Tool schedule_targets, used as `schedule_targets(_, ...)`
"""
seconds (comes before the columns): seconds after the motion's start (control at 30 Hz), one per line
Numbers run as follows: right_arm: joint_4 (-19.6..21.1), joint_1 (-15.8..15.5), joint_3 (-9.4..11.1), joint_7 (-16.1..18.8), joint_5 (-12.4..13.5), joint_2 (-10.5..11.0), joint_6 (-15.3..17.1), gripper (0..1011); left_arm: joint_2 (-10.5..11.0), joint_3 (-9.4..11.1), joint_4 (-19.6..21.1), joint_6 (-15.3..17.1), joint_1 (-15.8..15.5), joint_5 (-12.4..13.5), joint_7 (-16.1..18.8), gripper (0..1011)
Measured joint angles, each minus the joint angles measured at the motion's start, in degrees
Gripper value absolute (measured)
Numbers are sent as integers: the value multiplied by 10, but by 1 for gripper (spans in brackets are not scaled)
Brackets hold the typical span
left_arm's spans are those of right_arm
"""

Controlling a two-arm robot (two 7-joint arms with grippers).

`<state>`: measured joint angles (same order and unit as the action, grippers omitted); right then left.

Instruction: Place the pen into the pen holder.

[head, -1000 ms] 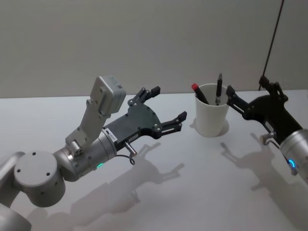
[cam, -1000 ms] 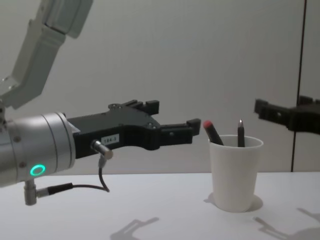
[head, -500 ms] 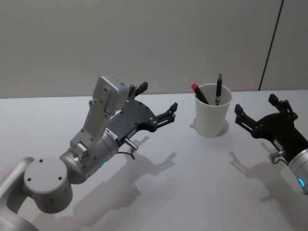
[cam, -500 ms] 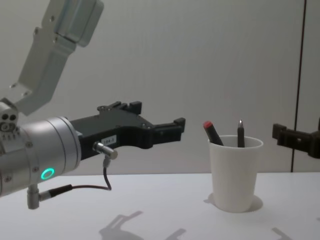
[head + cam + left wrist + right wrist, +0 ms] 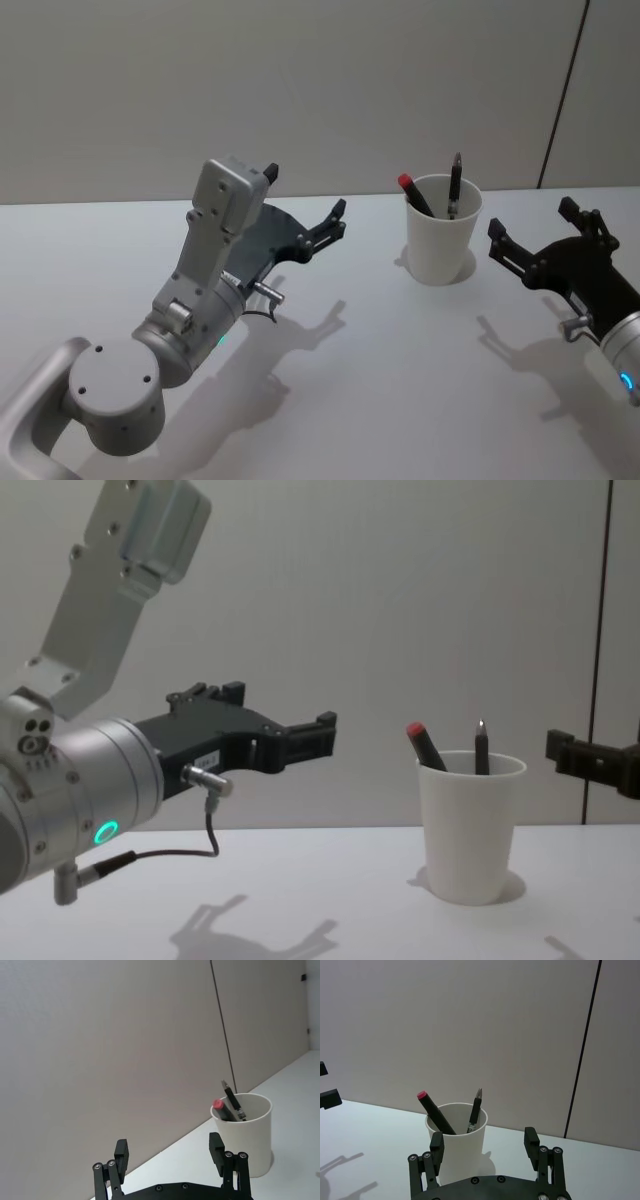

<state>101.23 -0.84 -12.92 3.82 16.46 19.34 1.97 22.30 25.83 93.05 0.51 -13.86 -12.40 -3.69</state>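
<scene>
The pen holder (image 5: 441, 232) is standing upright on the desk (image 5: 400, 380), toward the far right side, and 2 pens are already sitting in it: a dark pen with a red cap (image 5: 413, 193) leaning against the left of the rim, and a slimmer dark pen (image 5: 455, 185) standing nearly straight up beside it. No pen is lying loose on the desk, so the placing looks done, and what remains, as far as I can judge, is only for the arms to clear off.

The right gripper (image 5: 535, 240) is hanging just to the right of the cup, apart from it, its jaws spread and holding nothing. The left gripper (image 5: 305, 206) is hovering well to the left of the cup, raised above the desk, its jaws also spread and empty.

The desk is plain white and smooth, and it is catching the soft shadows of both arms. Behind it a flat grey wall (image 5: 250, 90) is running across the room, with a thin dark vertical seam (image 5: 562, 95) at the right.
</scene>
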Motion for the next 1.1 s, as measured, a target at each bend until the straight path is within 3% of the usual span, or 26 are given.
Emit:
schedule_targets(0.33,0,0,0,0,0,0,0,1001,-4,2,2,3,3,9,31,1001)
schedule_targets(1.1,0,0,0,0,0,0,0,1001,-4,2,1,3,3,9,31,1001)
